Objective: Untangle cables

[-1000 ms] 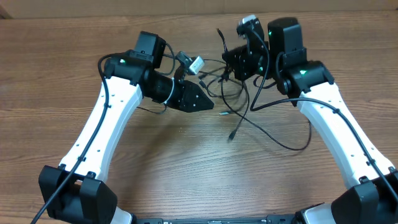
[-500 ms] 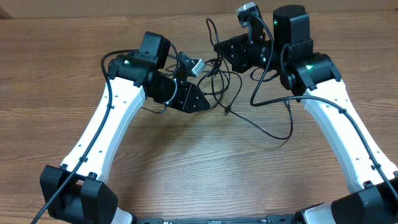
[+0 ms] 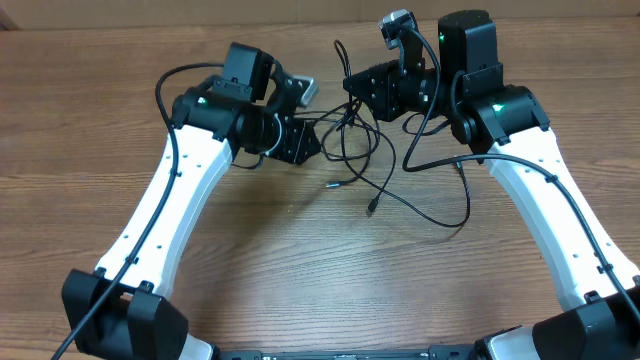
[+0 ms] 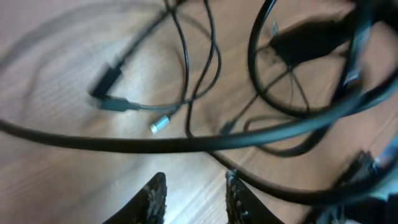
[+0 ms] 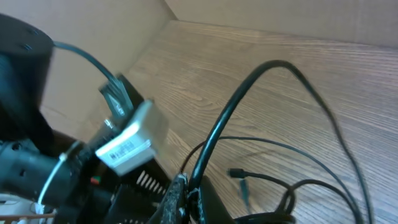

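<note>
Between the right fingers [image 5: 172, 204] one of the cables [image 5: 273, 63] is pinched; left fingers [image 4: 155, 196], parted, hold nothing.

Robotics lab test station — finding rests on the rig and its plain surroundings.
Two white-and-black robot arms, the left arm [image 3: 175, 200] and the right arm [image 3: 545, 190], rise from black bases [image 3: 125, 315] at the near edge of a wood-grain tabletop [image 3: 300, 280]. Each arm has a lit green indicator light [image 3: 198, 98] on a joint, exposed black cords [image 3: 172, 150] running along its links, and a small boxed camera [image 3: 397, 22] at the wrist. A plain tan panel [image 5: 280, 18] walls off the far side. Thin black cables [image 3: 371, 206] hang in a tangle from the right gripper — bench clutter typical of a test setup.
</note>
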{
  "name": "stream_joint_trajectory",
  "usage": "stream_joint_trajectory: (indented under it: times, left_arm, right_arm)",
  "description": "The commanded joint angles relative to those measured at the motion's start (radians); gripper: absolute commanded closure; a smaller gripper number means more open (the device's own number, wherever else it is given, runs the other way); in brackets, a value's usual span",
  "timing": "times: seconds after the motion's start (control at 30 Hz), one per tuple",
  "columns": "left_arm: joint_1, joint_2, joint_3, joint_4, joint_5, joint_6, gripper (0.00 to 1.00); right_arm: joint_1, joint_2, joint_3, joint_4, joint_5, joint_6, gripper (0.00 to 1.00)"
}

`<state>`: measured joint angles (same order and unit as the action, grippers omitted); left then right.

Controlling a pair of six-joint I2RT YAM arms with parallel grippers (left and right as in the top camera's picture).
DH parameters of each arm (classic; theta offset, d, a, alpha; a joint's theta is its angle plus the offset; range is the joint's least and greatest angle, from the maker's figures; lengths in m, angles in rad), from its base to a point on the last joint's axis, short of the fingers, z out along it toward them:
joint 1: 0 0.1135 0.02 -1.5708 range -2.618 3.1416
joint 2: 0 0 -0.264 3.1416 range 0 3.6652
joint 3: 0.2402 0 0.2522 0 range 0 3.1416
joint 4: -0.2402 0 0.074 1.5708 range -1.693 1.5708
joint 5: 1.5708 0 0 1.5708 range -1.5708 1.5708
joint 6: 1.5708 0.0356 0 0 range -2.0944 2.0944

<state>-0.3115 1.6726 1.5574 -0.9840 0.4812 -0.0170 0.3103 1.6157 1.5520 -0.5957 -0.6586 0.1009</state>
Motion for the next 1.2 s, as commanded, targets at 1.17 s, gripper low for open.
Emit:
stream_joint_trajectory:
  times: [1.17]
  left_arm:
    - [-0.074,-0.049,0.044,0.107,0.07,-0.013,0.64]
  right_arm:
    - [-0.038,-0.03,0.039,0.03,0.273,0.116,0.96]
